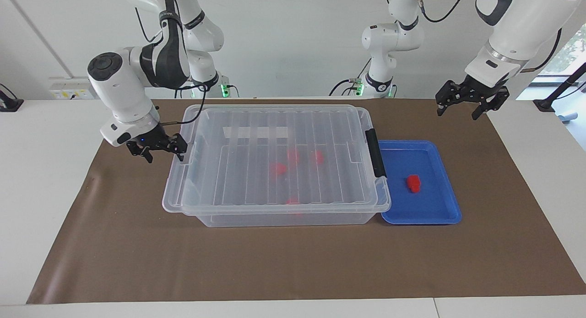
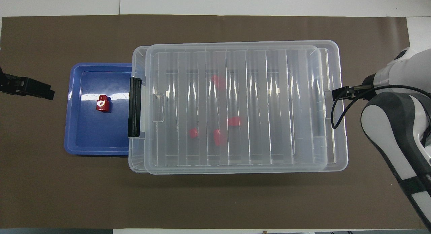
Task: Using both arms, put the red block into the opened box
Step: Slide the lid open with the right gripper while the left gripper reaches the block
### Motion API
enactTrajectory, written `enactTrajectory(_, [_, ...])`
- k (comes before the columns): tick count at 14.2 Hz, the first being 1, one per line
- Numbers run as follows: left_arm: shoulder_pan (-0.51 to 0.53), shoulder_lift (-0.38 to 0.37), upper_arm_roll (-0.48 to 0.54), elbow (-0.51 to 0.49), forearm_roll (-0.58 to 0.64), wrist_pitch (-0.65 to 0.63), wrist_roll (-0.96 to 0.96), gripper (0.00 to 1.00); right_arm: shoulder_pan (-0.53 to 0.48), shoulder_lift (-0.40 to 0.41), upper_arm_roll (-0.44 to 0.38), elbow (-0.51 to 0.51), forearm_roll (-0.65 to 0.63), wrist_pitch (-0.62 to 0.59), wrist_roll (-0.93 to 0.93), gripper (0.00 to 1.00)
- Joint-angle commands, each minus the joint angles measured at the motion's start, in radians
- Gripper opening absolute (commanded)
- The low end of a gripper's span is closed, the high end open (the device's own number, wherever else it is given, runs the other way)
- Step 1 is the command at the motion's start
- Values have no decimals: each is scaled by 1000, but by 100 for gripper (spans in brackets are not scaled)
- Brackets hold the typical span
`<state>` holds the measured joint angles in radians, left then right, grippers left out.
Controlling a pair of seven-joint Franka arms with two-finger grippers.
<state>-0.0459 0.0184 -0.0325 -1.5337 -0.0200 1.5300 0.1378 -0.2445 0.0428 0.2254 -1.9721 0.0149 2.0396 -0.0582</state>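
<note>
Red block (image 1: 413,183) sits in blue tray (image 1: 439,215) beside box (image 1: 274,217) at left arm's end, stub away from robots; we judge left gripper (image 1: 467,105), jaws wide/empty, nearer than right gripper (image 1: 158,149), wide at lid (image 1: 192,139) edge.

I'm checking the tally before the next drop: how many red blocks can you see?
5. One lies in the blue tray at. Four show through the lid inside the box. The ribbed lid may hide more.
</note>
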Motion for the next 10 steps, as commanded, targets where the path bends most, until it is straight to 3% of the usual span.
enactTrajectory(1, [0, -26, 2, -46, 6, 56, -24, 100, -44, -27, 6, -37, -4, 27, -69, 100])
enactTrajectory(3, [0, -25, 2, -92, 6, 110, -26, 100, -73, -26, 6, -34, -4, 30, -127, 100])
enactTrajectory(7, [1, -43, 2, -305, 6, 333, -26, 100, -127, -21, 5, -27, -6, 34, -225, 100])
enactTrajectory(10, [3, -22, 2, -402, 6, 456, -27, 100, -154, -18, 5, -24, -7, 47, -268, 100])
